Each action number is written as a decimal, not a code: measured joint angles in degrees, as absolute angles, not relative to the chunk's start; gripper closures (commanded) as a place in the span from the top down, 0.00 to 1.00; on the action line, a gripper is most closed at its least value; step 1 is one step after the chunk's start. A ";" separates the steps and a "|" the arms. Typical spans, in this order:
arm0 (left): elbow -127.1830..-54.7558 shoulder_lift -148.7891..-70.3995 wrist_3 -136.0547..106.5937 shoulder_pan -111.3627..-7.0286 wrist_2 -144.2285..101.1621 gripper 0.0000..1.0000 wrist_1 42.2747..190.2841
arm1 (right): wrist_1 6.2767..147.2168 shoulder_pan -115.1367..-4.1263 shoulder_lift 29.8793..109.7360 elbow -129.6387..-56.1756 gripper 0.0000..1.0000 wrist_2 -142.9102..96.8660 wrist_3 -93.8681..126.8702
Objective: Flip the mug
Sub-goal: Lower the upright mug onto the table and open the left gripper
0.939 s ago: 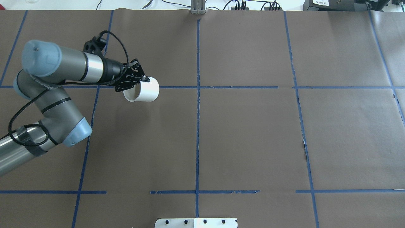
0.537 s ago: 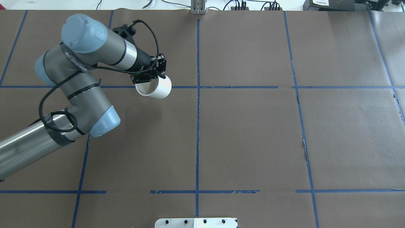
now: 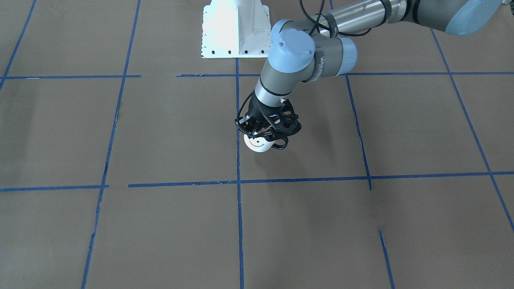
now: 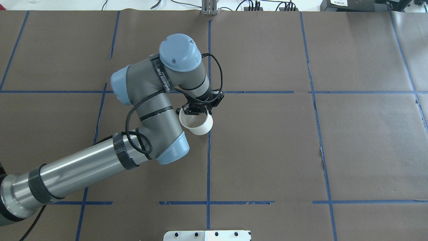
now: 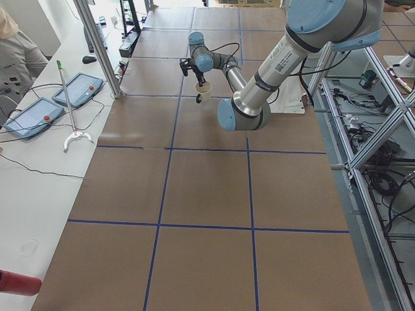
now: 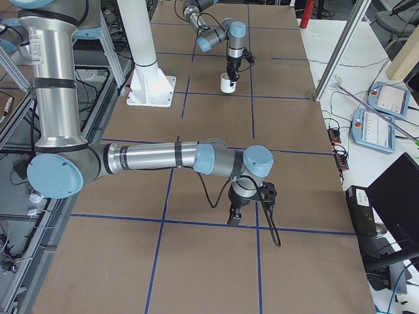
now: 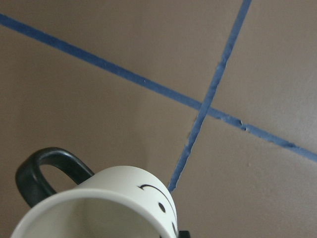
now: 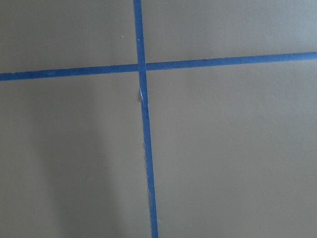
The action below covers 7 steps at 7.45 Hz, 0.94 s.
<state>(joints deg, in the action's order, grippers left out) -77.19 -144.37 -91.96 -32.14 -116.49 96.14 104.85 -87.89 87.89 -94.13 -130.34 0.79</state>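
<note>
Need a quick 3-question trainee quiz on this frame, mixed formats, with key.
1. Which gripper is shut on the mug? A) left B) right
2. True or false: the mug is upside down.
3. Fill in: the mug's handle is ___ in colour.

Key:
1. A. The left gripper grips the rim from above.
2. False. The overhead view looks into its open mouth.
3. Black.
</note>
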 measured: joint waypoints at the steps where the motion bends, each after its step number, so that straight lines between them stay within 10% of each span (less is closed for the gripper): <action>1: -76.05 -145.13 -91.99 -31.63 -116.47 0.57 95.43 | 104.85 -87.89 87.89 -94.13 1.00 -130.34 0.79; 2: -75.65 -145.41 -92.05 -31.36 -116.40 0.99 95.09 | 104.85 -87.89 87.89 -94.13 1.00 -130.34 0.79; 7: -90.69 -137.14 -88.25 -33.29 -116.76 1.00 93.52 | 104.85 -87.89 87.89 -94.13 1.00 -130.34 0.79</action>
